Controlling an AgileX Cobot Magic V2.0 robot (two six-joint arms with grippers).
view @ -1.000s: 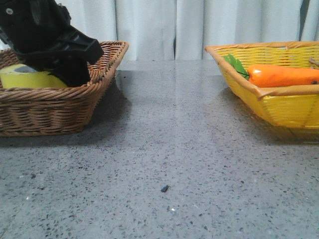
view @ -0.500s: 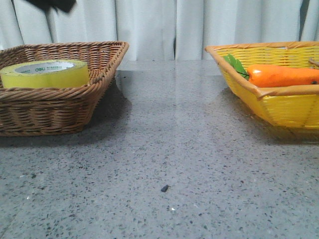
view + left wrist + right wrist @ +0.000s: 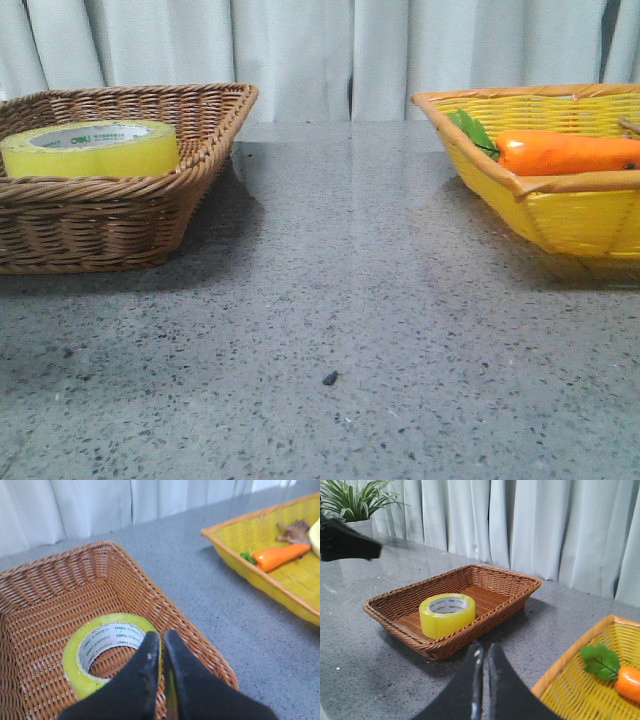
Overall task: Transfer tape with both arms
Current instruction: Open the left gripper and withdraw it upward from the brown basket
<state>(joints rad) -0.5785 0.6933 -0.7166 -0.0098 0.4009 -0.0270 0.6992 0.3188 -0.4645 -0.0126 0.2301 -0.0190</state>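
The yellow tape [image 3: 92, 148] lies flat in the brown wicker basket [image 3: 130, 215] at the left. It also shows in the left wrist view [image 3: 107, 655] and in the right wrist view [image 3: 447, 615]. My left gripper [image 3: 162, 636] is shut and empty, raised above the basket over the tape's near edge. My right gripper [image 3: 485, 650] is shut and empty, high above the table between the two baskets. Neither gripper shows in the front view.
A yellow basket [image 3: 560, 215] at the right holds an orange carrot [image 3: 565, 152] with green leaves. A small dark speck [image 3: 329, 378] lies on the grey table. A potted plant [image 3: 350, 505] stands far off. White curtains hang behind.
My left arm has risen from the tape in the brown basket and left the front view. The tape stays in the basket.
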